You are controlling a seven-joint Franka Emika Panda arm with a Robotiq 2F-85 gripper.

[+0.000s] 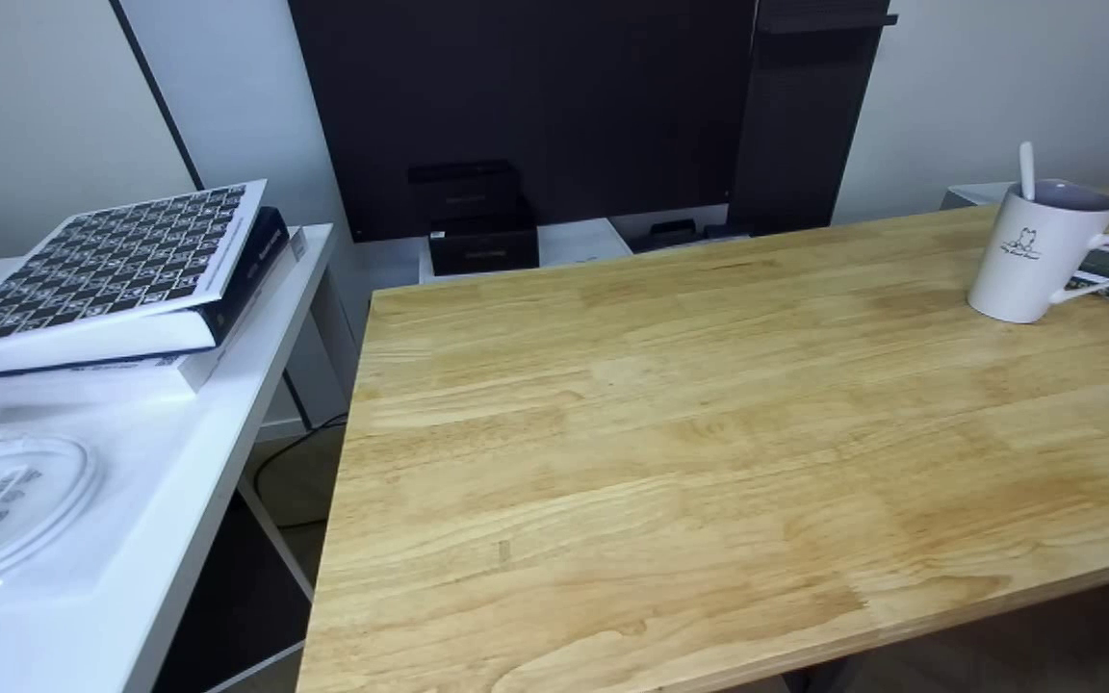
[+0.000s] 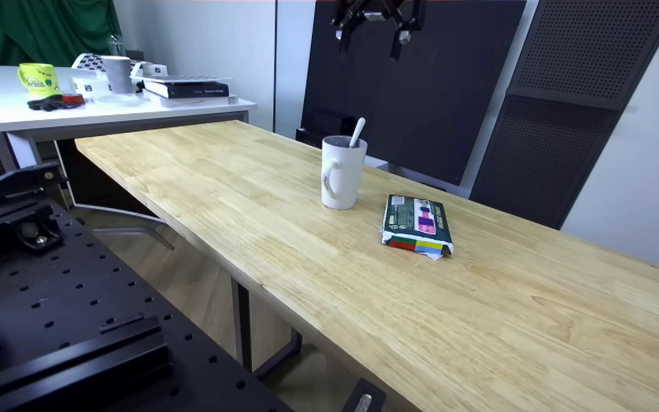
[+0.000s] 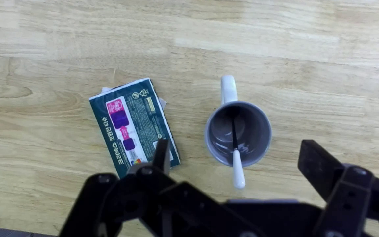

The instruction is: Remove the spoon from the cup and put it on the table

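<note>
The white cup (image 1: 1026, 274) stands upright on the wooden table (image 1: 660, 433). The cup also shows in an exterior view (image 2: 341, 180) and in the wrist view (image 3: 257, 131). The spoon (image 3: 238, 169) leans inside the cup, its white handle end sticking out over the rim; it also shows in both exterior views (image 1: 1027, 171) (image 2: 357, 131). Its lower end is dark and partly hidden in the cup. My gripper (image 2: 370, 47) is open and empty, high above the table. In the wrist view its fingers (image 3: 235, 148) stand wide apart, either side of the spoon handle, touching nothing.
A dark green packet (image 2: 418, 223) lies on the table beside the cup, also in the wrist view (image 3: 133, 128). A white table (image 1: 160, 452) with books (image 1: 102, 260) stands beyond the wooden table's end. A black perforated platform (image 2: 78, 274) stands along the near side.
</note>
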